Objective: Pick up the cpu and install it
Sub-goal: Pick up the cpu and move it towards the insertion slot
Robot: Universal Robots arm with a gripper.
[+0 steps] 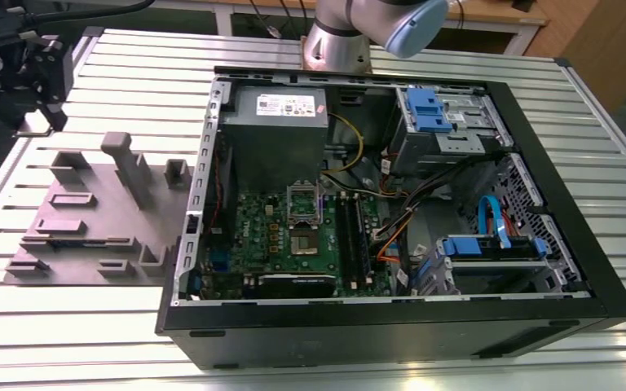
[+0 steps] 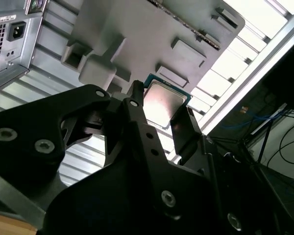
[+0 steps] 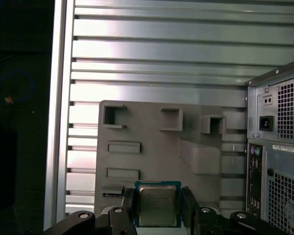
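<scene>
The cpu (image 3: 157, 204) is a small flat square chip with a silvery top and a thin blue-green border. My gripper (image 3: 157, 203) is shut on it, with one black finger (image 3: 129, 203) on each side. In both wrist views the chip hangs above the grey holder plate (image 3: 152, 156), held off its surface. The second wrist view shows the cpu (image 2: 164, 100) tilted between the fingers of the gripper (image 2: 161, 110). In the exterior view the open computer case (image 1: 531, 163) lies on its side, and the dark socket frame (image 1: 304, 213) sits on the green board (image 1: 258, 236).
The grey holder plate (image 1: 95, 212) with raised blocks lies at the exterior view's left of the case. The grey power box (image 1: 278, 114), blue drive brackets (image 1: 427, 110) and loose cables (image 1: 400, 228) crowd the case. The slatted metal table (image 1: 128, 65) surrounds everything. Dark equipment (image 1: 30, 73) stands at the far left.
</scene>
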